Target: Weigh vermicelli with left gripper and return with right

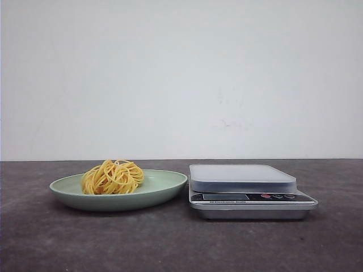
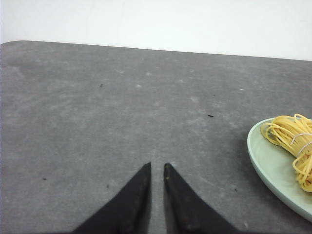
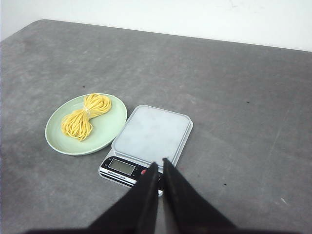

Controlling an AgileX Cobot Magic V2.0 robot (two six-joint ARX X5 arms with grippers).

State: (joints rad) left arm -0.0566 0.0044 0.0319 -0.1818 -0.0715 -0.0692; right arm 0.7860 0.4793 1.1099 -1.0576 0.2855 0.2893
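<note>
Front view shows the dark surface, then the plate holding the vermicelli, then the scale with bare platform. I judge weighing not started. Left hand and right hand: fingers nearly together, empty. Scale lettering unreadable.

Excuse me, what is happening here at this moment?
Nothing is being handled yet. A tied bundle of thin yellow vermicelli lies on a pale green shallow plate, on a dark grey table. Beside the plate stands a silver digital kitchen scale, and its platform is bare. The black left gripper hangs over bare table next to the plate, its fingers nearly together and holding nothing. The black right gripper hangs above the scale, also nearly closed and holding nothing.
</note>
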